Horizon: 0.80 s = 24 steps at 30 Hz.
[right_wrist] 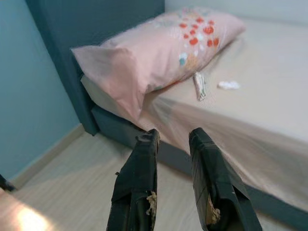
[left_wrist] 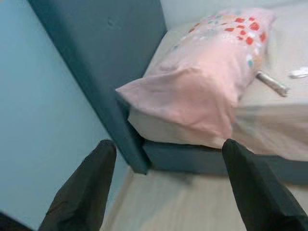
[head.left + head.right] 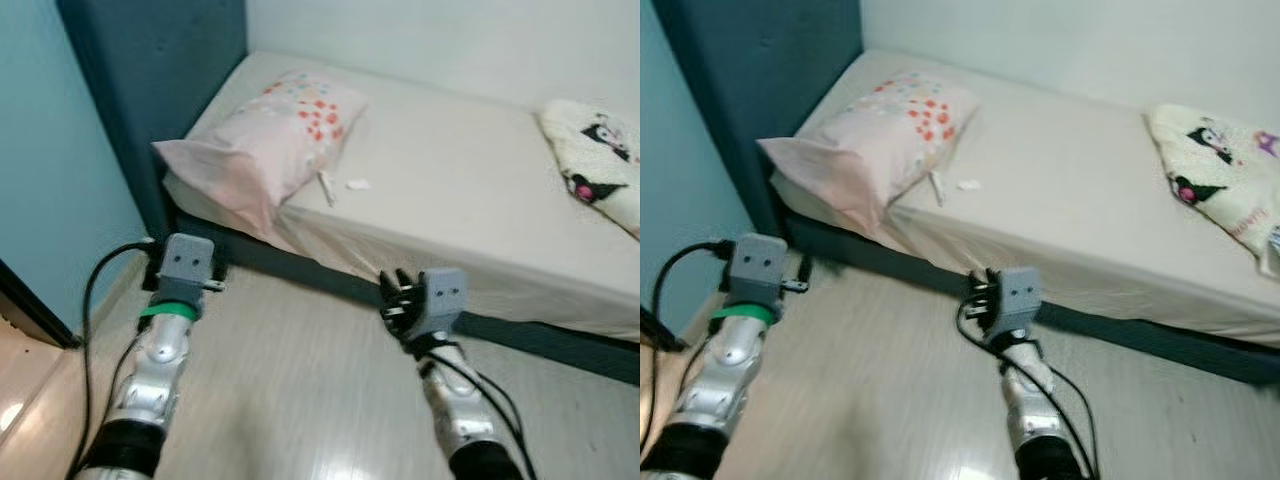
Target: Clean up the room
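A bed (image 3: pixel 470 210) with a cream sheet lies ahead. On it a pink pillow (image 3: pixel 270 135) with red flower print leans against the headboard end. Beside the pillow lie a small stick-like wrapper (image 3: pixel 326 187) and a crumpled white scrap (image 3: pixel 357 184). My left gripper (image 2: pixel 168 144) is open with nothing between its fingers, low over the floor near the bed's corner. My right gripper (image 3: pixel 393 295) hangs just before the bed's front edge. Its fingers (image 1: pixel 144 163) stand close together and hold nothing.
A white blanket (image 3: pixel 600 160) with a cartoon print lies at the bed's right end. A dark teal headboard (image 3: pixel 160 60) and a teal wall (image 3: pixel 50 160) close the left side. A black cable (image 3: pixel 100 280) runs by my left arm. Light wooden floor (image 3: pixel 300 380) lies before the bed.
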{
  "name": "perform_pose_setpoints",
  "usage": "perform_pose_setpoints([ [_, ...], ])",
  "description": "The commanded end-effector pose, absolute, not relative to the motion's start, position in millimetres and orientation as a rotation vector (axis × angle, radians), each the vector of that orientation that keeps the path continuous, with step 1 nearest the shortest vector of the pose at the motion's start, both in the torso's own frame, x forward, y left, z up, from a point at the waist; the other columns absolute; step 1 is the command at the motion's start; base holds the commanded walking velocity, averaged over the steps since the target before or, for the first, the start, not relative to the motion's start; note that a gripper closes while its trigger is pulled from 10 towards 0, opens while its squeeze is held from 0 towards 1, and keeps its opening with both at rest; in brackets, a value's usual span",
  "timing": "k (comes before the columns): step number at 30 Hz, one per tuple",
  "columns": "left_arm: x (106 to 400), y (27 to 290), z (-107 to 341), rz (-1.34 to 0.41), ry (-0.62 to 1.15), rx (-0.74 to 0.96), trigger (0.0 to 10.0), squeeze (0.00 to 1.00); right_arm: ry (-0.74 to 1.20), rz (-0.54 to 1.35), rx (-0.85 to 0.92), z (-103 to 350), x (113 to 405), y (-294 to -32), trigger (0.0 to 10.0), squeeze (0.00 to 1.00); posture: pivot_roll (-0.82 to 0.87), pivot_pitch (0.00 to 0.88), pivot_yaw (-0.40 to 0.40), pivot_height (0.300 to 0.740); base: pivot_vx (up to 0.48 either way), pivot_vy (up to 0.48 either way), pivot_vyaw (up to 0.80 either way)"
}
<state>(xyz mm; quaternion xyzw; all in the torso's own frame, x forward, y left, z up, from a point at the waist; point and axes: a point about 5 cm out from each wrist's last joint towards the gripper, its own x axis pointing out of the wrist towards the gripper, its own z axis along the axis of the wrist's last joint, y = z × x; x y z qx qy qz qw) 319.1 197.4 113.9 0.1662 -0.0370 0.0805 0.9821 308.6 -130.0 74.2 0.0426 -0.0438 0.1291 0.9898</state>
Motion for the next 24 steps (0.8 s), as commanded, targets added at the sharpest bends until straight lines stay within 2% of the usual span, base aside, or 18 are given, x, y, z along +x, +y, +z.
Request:
perform_pose_setpoints([
  [1,318.9,187.6,110.4,0.134,-0.067,0.333,10.0,0.00,-0.062,0.220,0.078,68.7,306.1,-143.0,10.0,0.00,0.08,0.074,-0.013,0.740,0.326,0.000,0.00],
  [24,315.9,184.5,104.9,0.116,-0.053,0.358,10.0,0.00,-0.044,0.201,0.074,66.0,305.8,-143.5,10.0,0.00,0.08,0.076,-0.006,0.740,0.302,0.000,0.00],
])
